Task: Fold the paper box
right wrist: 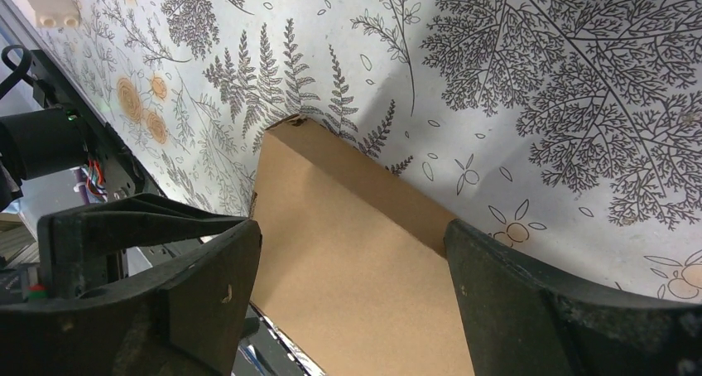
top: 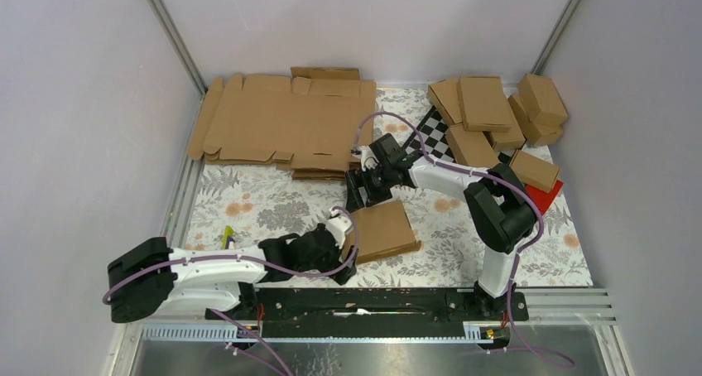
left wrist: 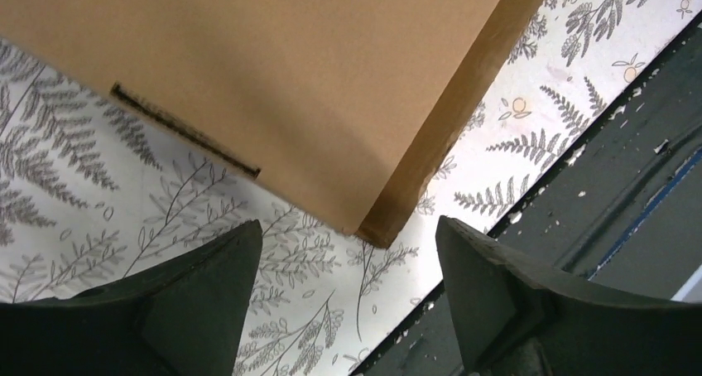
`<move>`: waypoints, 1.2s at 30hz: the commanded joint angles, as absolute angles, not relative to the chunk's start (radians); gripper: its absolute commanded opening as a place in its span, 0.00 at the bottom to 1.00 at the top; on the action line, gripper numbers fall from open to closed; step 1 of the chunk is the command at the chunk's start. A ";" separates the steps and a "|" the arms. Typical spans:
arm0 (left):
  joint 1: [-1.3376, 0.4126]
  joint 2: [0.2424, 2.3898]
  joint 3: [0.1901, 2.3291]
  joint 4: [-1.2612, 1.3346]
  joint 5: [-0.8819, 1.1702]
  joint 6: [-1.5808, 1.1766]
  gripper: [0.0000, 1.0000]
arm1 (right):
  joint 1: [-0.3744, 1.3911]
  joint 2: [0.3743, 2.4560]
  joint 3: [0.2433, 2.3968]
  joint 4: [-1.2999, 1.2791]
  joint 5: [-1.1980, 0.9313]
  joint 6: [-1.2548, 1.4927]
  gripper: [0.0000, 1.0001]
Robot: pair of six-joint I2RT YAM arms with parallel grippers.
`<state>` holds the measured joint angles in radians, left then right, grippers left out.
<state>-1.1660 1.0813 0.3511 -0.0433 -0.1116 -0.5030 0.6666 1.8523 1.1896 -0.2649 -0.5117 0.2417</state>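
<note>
The paper box [top: 385, 229], folded shut into a flat brown carton, lies on the floral mat between the two arms. My left gripper [top: 348, 242] sits low at the box's near-left side. In the left wrist view its jaws [left wrist: 348, 235] stand open with only mat between them, and the box's corner [left wrist: 372, 227] is just ahead of the fingertips. My right gripper [top: 364, 192] hangs over the box's far edge. In the right wrist view it is open [right wrist: 352, 231], its fingers either side of the box's plain top face [right wrist: 356, 260], not closed on it.
A stack of flat cardboard blanks [top: 281, 123] lies at the back left. Several folded boxes [top: 488, 111] are piled at the back right over a chequered board [top: 435, 136]. A flat red sheet lies at the right. A black rail [top: 372, 301] runs along the near edge.
</note>
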 commanded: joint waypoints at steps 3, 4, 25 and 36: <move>-1.171 1.197 0.437 -0.004 -0.103 -0.444 0.83 | 0.666 1.844 1.197 -0.271 -0.538 0.222 0.88; -1.170 1.202 0.441 -0.004 -0.106 -0.440 0.81 | 0.666 1.846 1.197 -0.272 -0.542 0.223 0.88; -1.091 1.279 0.566 -0.031 -0.088 -0.373 0.34 | 0.664 1.810 1.158 -0.328 -0.469 0.219 0.84; -0.945 1.342 0.588 0.154 -0.045 -0.410 0.40 | 0.604 1.676 1.120 -0.418 -0.320 0.284 0.87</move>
